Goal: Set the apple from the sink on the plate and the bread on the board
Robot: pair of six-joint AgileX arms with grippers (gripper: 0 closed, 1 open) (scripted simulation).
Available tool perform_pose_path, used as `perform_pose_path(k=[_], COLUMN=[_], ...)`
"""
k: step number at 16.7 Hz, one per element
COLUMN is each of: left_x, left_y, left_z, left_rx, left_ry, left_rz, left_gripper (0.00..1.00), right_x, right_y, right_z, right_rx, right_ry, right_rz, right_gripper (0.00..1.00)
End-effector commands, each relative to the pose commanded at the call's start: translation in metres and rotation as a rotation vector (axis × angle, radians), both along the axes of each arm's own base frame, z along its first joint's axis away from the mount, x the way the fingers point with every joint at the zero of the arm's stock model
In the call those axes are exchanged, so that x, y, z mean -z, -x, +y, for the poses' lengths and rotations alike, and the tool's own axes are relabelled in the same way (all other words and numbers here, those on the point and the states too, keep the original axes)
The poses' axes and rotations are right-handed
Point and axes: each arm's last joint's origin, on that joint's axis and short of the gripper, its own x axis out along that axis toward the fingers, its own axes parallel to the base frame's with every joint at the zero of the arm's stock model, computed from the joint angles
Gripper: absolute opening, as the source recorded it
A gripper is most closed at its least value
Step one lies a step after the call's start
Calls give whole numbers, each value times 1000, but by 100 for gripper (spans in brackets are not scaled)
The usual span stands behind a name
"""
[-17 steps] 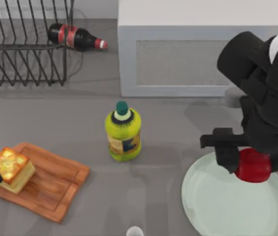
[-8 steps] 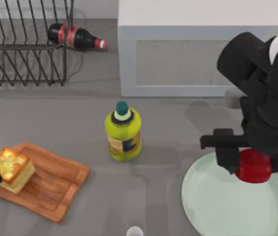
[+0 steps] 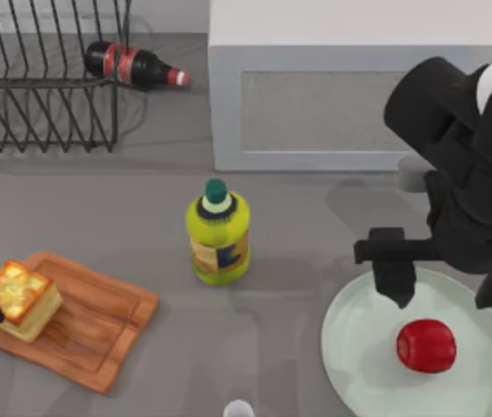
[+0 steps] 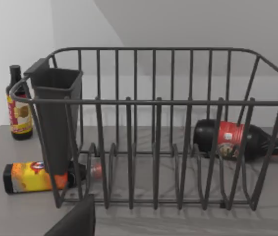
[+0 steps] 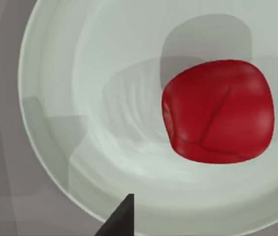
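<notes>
On plate (image 3: 355, 365) centre, apple (image 3: 426, 345), rim clear all round

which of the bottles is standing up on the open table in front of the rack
The yellow-green bottle with the green cap stands upright at the table's middle. The dark red-labelled bottle lies on its side beside the rack.

You've got a glossy red apple (image 3: 426, 345) on a pale mint-green plate (image 3: 359, 365). Bread (image 3: 23, 300): pale yellow sides, orange-golden top, on a reddish-brown wood-grain board (image 3: 98, 334). Centre bottle (image 3: 218, 233) is yellow-green, dark green cap, yellow-orange label. Dark wire rack (image 3: 42, 95); beside it a dark bottle (image 3: 133, 64), red label, red-and-white neck. Grey table (image 3: 289, 226), black right arm (image 3: 463, 174).
</notes>
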Motion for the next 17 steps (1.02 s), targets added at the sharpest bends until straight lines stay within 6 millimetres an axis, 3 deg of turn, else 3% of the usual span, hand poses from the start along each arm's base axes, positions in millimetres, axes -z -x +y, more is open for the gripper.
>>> perform_pose_path(k=[11, 14, 17], left_x=[0, 0, 0], left_y=[0, 0, 0], left_z=[0, 0, 0], left_rx=[0, 0, 0], left_ry=[0, 0, 0], left_rz=[0, 0, 0], left_gripper=[100, 100, 100], right_x=[-1, -7, -15], right_y=[0, 7, 24], right_z=[-2, -19, -48], right_rx=[1, 0, -1], right_ry=[-6, -55, -134], right_rz=[-9, -87, -246], right_gripper=[100, 100, 100])
